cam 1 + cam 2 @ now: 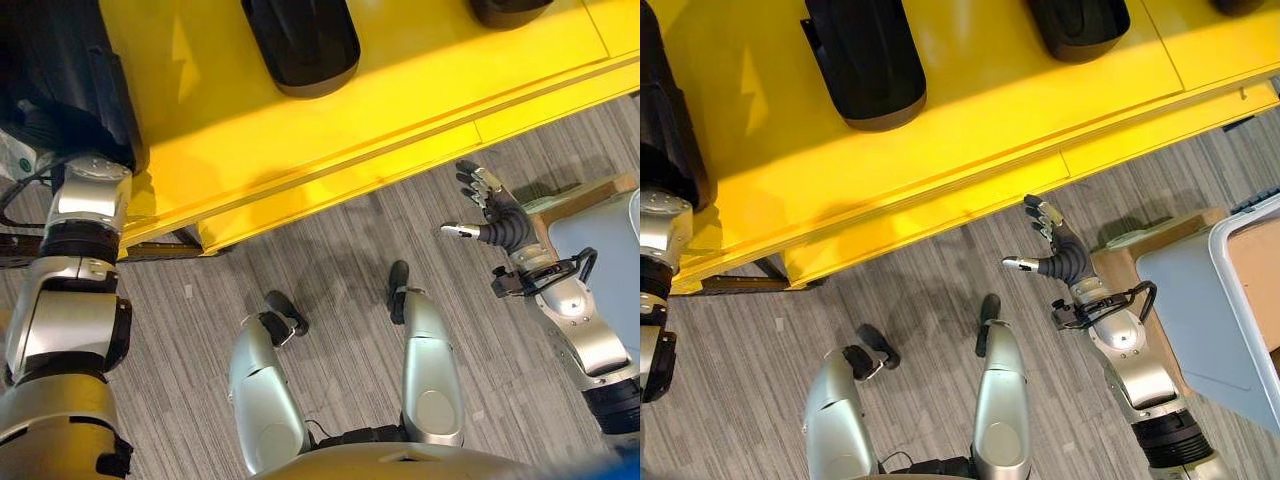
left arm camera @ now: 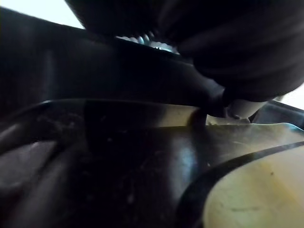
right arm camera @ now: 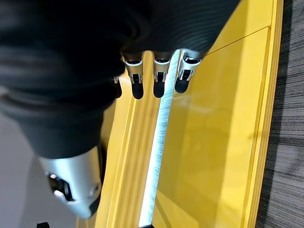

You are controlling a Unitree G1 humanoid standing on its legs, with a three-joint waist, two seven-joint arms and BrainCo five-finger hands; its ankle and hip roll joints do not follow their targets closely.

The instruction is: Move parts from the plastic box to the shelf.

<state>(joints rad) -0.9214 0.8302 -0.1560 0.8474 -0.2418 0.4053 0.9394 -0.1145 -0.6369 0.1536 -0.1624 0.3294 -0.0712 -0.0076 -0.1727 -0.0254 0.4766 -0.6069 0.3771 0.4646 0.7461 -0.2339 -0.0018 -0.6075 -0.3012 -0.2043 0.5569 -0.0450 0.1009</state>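
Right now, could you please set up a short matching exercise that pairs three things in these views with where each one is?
Things:
1. right hand
2. black part
3. plastic box

Places:
A. lying on the yellow shelf
B. on the floor at the robot's right
C. open, empty, over the floor just off the shelf's front edge

Pairs: 1-C, 2-A, 3-B
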